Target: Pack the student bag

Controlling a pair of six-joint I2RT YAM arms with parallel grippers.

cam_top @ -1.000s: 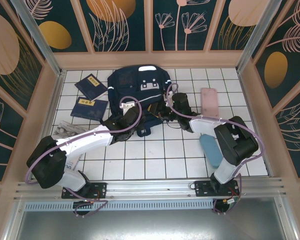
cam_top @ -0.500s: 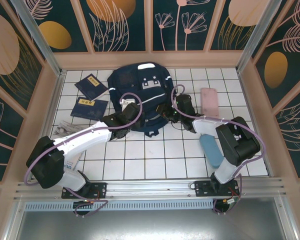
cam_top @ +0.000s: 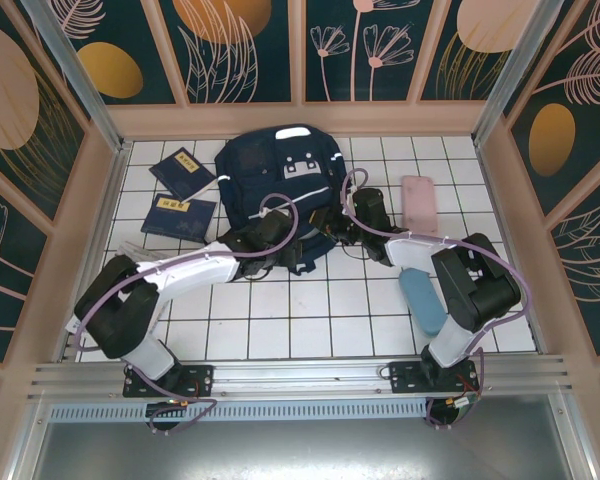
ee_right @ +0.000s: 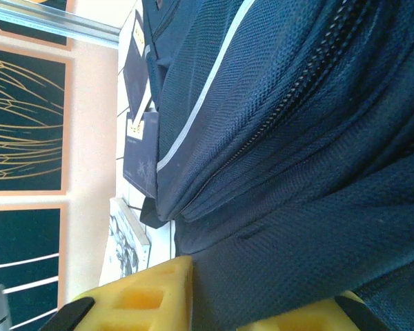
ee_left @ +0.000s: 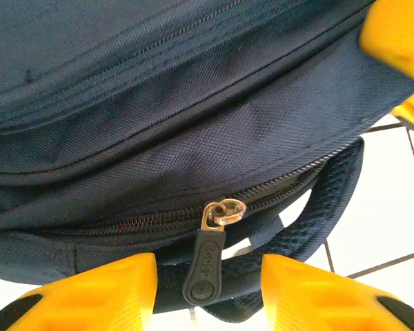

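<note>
The student bag [cam_top: 280,175], a large dark navy backpack with white stripes, lies flat at the back middle of the tiled table. My left gripper [cam_top: 290,243] is at its near edge. In the left wrist view the left gripper [ee_left: 207,296] is open, and the black zipper pull [ee_left: 205,265] hangs free between the yellow fingers [ee_left: 90,293], touching neither. My right gripper [cam_top: 329,222] is at the bag's near right corner. In the right wrist view the right gripper [ee_right: 262,303] is part open around a fold of the bag's navy fabric [ee_right: 283,207].
Two small navy booklets with yellow labels [cam_top: 183,168] [cam_top: 178,215] lie left of the bag. Near them is a white printed book [cam_top: 130,258]. A pink case [cam_top: 418,203] and a blue case [cam_top: 422,298] lie on the right. Walls close in the table.
My left gripper has opened and let go of the zipper pull, after sliding right along the bag's near edge. The right gripper has closed a little, with the fabric between its fingers.
</note>
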